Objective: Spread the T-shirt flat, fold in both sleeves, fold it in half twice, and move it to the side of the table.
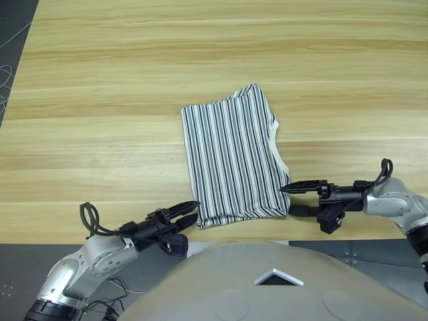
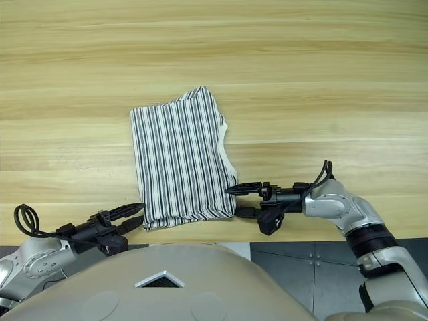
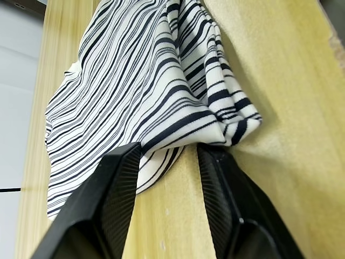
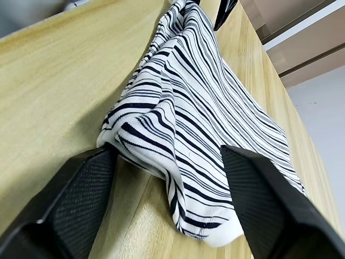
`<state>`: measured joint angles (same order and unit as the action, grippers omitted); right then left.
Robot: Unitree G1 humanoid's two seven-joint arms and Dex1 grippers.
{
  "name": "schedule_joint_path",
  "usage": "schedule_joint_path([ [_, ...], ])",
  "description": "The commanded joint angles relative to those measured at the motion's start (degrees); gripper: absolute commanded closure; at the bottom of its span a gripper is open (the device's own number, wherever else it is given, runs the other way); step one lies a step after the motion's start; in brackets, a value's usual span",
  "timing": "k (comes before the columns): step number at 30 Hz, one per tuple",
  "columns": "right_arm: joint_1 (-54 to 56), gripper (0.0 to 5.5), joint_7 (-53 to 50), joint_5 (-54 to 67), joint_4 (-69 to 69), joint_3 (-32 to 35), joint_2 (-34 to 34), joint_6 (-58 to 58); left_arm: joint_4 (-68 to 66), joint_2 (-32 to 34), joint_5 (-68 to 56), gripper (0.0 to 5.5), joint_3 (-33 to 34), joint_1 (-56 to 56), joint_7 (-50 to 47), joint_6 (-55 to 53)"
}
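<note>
Matching kit on both sides here: the left arm (image 1: 93,262) was a rounded shell of brushed silver with a black collar ring at its lower end, and the right arm (image 2: 338,206) matched it, its silver segments broken by a black banded joint. Each wrist ended in matt black hardware. The left gripper (image 1: 194,209) and right gripper (image 1: 286,200) were all black, with long tapering fingers (image 3: 118,197) whose inner faces carried a fine grid-like texture. A black cable (image 1: 88,218) looped off the left wrist, and a second cable loop (image 1: 386,167) arched over the right.
</note>
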<state>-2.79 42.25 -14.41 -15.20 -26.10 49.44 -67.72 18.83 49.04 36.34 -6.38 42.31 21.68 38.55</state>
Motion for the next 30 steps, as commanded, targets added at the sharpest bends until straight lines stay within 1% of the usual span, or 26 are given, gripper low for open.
schedule_joint_path([
  [1,0.2,2.00,1.9,-1.6,-0.4,-2.5,0.5,2.8,-1.0,0.7,1.8,3.56,-3.2,-0.1,4.1,-1.9],
  [7,0.7,2.00,1.9,-0.8,0.2,-3.9,0.5,4.0,-0.8,1.5,1.7,3.56,-4.3,-0.3,5.2,-2.4],
  [8,0.7,2.19,1.9,-0.9,0.2,-4.1,0.6,4.0,-0.6,1.7,1.5,3.56,-4.3,-0.3,5.5,-2.5],
  [9,0.7,2.25,1.9,-0.9,0.1,-4.2,0.6,4.1,-0.3,1.8,1.4,3.56,-4.3,-0.3,5.7,-2.6],
  [12,1.0,2.79,1.8,-0.7,0.0,-4.6,0.7,4.4,-0.2,2.3,0.9,3.56,-3.5,-0.4,5.9,-2.9],
  [14,1.2,3.28,1.8,-0.6,-0.2,-4.8,0.6,4.6,-1.1,2.4,1.2,3.56,-3.3,-0.6,5.4,-2.7],
  [15,1.3,3.37,1.7,-0.6,-0.2,-4.9,0.6,4.6,-1.5,2.5,1.3,3.56,-3.4,-0.8,5.3,-2.7],
  [18,1.8,3.97,1.6,-1.0,-0.6,-4.9,0.2,4.6,-2.0,2.4,1.1,3.56,-3.6,-1.3,5.2,-2.3],
  [20,1.9,4.39,1.5,-1.2,-0.6,-4.9,0.1,4.8,-2.2,2.4,1.0,3.86,-3.8,-1.4,5.2,-2.0],
  [22,2.0,4.84,1.2,-1.5,-0.7,-4.6,0.1,4.8,-2.2,2.3,0.5,4.28,-4.0,-1.2,5.2,-1.7],
  [24,2.0,5.06,1.0,-1.8,-0.9,-4.5,0.1,4.8,-2.2,2.2,0.0,4.47,-4.5,-0.9,5.5,-1.6],
  [25,1.9,5.29,0.9,-1.9,-0.9,-4.5,0.1,4.8,-2.1,2.2,-0.1,4.68,-4.6,-0.9,5.5,-1.6],
  [26,1.8,5.40,0.7,-2.0,-0.9,-4.5,0.0,4.8,-2.1,2.2,-0.1,4.84,-4.7,-1.0,5.5,-1.5],
  [28,1.6,5.40,0.5,-2.0,-0.8,-4.6,-0.1,5.0,-2.2,2.4,-0.1,5.20,-4.9,-1.1,5.5,-1.5],
  [30,1.5,5.40,0.3,-2.2,-0.7,-4.6,-0.2,5.1,-2.2,2.5,0.1,5.37,-4.9,-1.0,5.4,-1.5],
])
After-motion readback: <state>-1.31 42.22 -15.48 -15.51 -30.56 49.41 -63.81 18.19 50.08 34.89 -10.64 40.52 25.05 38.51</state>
